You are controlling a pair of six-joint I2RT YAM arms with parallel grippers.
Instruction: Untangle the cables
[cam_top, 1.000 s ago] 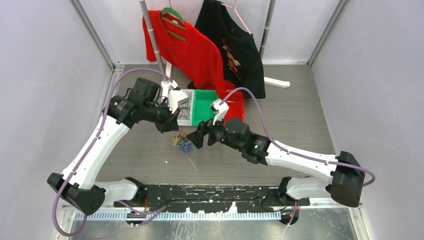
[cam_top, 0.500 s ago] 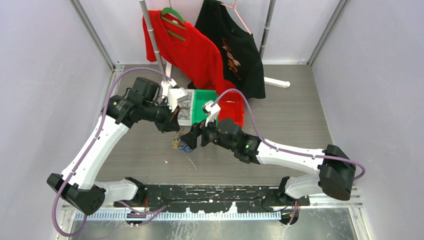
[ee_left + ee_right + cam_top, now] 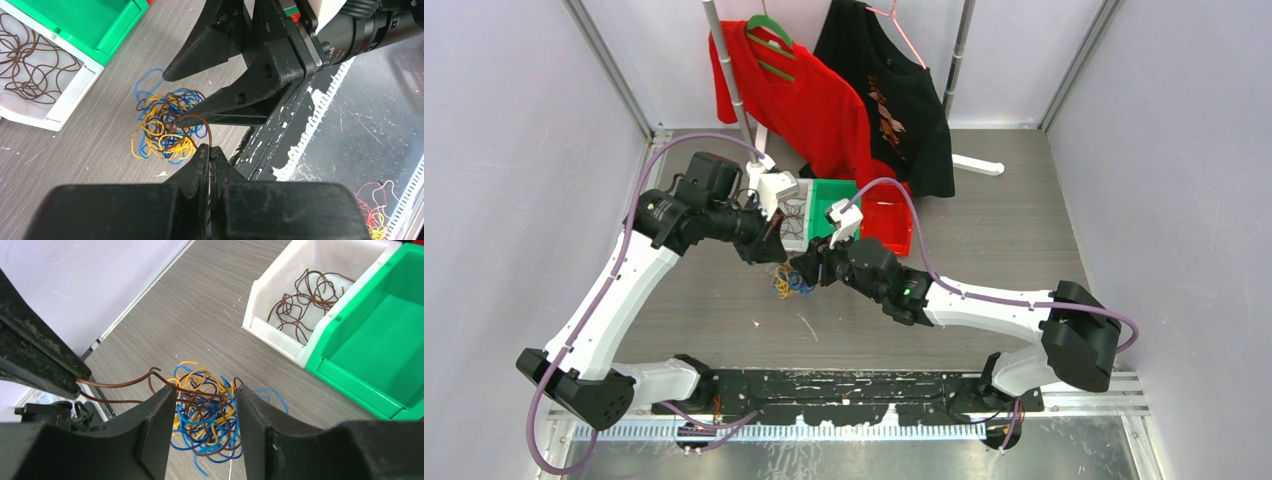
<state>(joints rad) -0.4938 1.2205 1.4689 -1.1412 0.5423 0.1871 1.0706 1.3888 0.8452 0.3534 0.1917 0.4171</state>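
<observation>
Progress: early-to-mid, by my read. White bin (image 3: 272, 340), toward the bench's (image 3: 1024, 230) far edge, already has a loose coil of brown wires (image 3: 300, 300) in it, so some sorting's done. Green bin (image 3: 350, 375) beside it is bare inside; red bin (image 3: 889, 225) contents, can't tell.

The cables (image 3: 210, 415) sit as one knotted clump approx. mid-bench, just on the near-edge side of the bins. Blue, yellow/orange & brown loops are all interlocked, so most of the job's left.

Left claw (image 3: 210, 155) is clenched on a brown strand (image 3: 120, 385) that runs from its tip back into the clump. Right claw (image 3: 205, 390) is released, fingers (image 3: 160, 430) apart, astride the clump's top w/ wires between them; nothing pinched as far as I can see.

Step in hand, prob.: steady the clump, draw the brown strand free. Blue & yellow not yet separated at all.
</observation>
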